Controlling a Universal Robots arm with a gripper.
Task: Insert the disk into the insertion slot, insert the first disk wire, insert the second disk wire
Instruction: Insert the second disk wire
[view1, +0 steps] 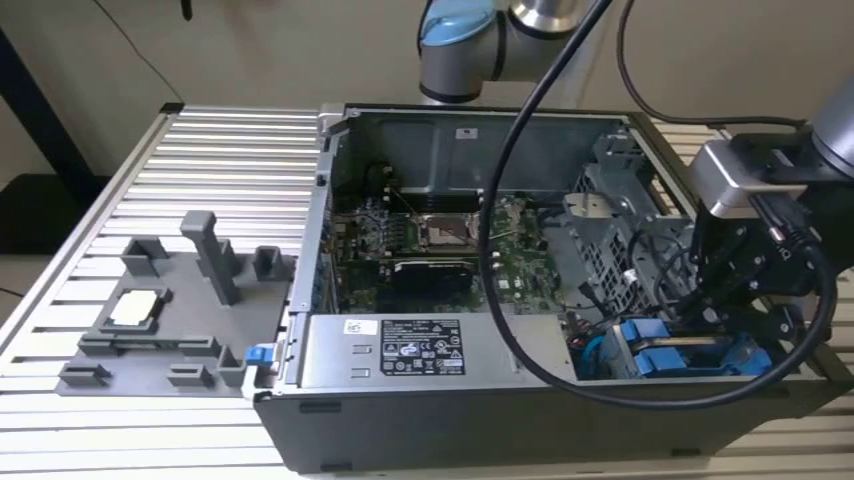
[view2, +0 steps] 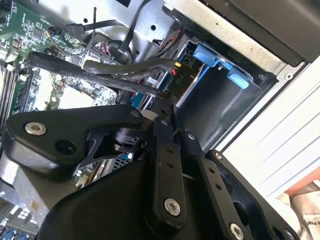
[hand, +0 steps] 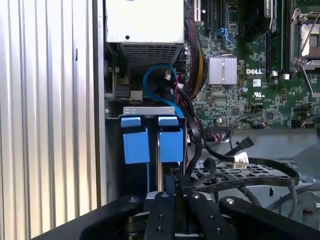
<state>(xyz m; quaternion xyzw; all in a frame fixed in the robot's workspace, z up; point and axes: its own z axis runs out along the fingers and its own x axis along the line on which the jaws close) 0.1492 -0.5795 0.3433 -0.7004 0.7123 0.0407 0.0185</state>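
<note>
The disk sits in the insertion slot at the case's front corner, on the exterior view's right; its blue frame (view1: 667, 357) shows there. The frame's two blue end tabs (hand: 152, 142) face outward, and they appear again as blue tabs (view2: 220, 62) in the second wrist view. My gripper (view1: 701, 312) reaches into the case right at the disk's inner end. Its fingers (hand: 161, 210) stand close together, shut on the black connector (view2: 180, 80) of a flat black disk wire (view2: 120, 72) and holding it against the disk's edge. The connection itself is hidden behind the fingers.
The open computer case (view1: 441, 420) lies on a slatted metal table (view1: 214, 170). Inside are the motherboard (hand: 260, 75), the power supply (view1: 420, 350), a metal drive cage (view1: 607, 225) and loose black cables (hand: 250, 170). A grey fixture (view1: 160, 310) stands at the exterior view's left.
</note>
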